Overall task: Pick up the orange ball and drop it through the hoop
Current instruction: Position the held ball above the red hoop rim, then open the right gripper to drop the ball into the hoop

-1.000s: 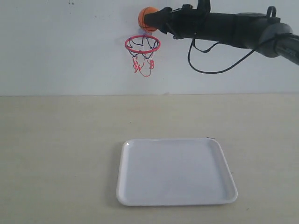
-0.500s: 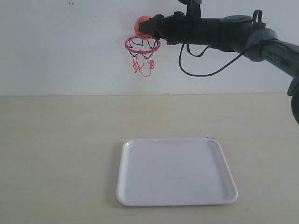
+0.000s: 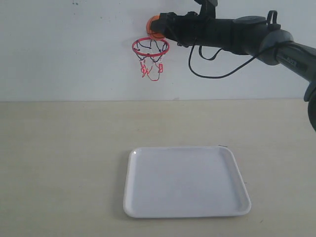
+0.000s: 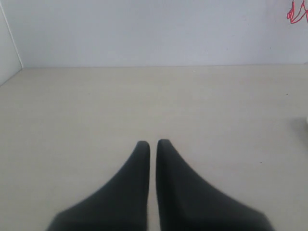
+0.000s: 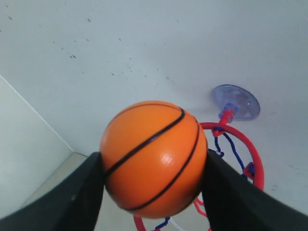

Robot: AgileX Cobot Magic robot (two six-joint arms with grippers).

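The orange ball [image 3: 155, 26] with black seams is clamped between the fingers of my right gripper [image 3: 159, 27], high against the back wall. It hangs just above the red ring of the hoop [image 3: 150, 47]. The right wrist view shows the ball [image 5: 154, 159] filling the gap between both fingers, with the hoop's ring [image 5: 240, 149] and bluish suction cup [image 5: 236, 101] right behind it. My left gripper [image 4: 149, 143] hovers low over the table with its fingers nearly touching and nothing between them; it does not show in the exterior view.
A white rectangular tray [image 3: 143, 207] lies on the beige table, below and in front of the hoop. The right arm [image 3: 247, 34] stretches in from the right with a black cable looping under it.
The right gripper carried the ball slightly left a second ago, then edged a little right, staying just above the hoop's ring. The ball remains gripped.
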